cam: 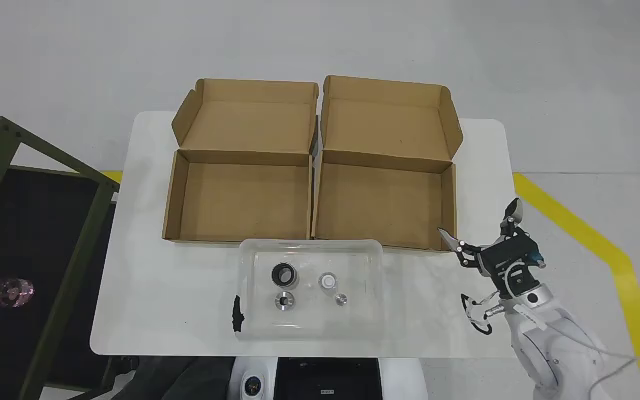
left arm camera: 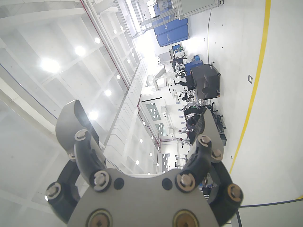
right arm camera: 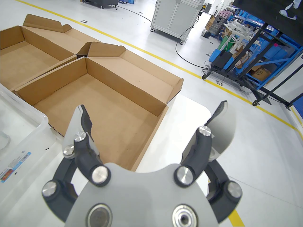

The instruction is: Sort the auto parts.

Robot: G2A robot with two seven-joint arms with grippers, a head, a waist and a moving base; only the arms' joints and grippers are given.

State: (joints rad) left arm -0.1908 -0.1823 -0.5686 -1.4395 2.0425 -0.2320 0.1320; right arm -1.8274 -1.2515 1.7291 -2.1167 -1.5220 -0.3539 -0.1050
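With our right tool (right arm camera: 151, 109) and left tool (left arm camera: 137, 109) both spread wide and empty, and the 4 parts (cam: 286, 272) lying in the clear bin (cam: 310, 241) on the counter (cam: 150, 300), near the right tool, we risk clipping the bin's wall and scattering them when reaching in.

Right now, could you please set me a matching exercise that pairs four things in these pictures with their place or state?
Things:
1. clear bin
2. right cardboard box
3. black ring
4. right gripper

Places or states:
A. jaws apart, holding nothing
B. lies inside the clear bin
C. empty, lid folded back
D. holds several small parts

Pairs: 1-D, 2-C, 3-B, 4-A.
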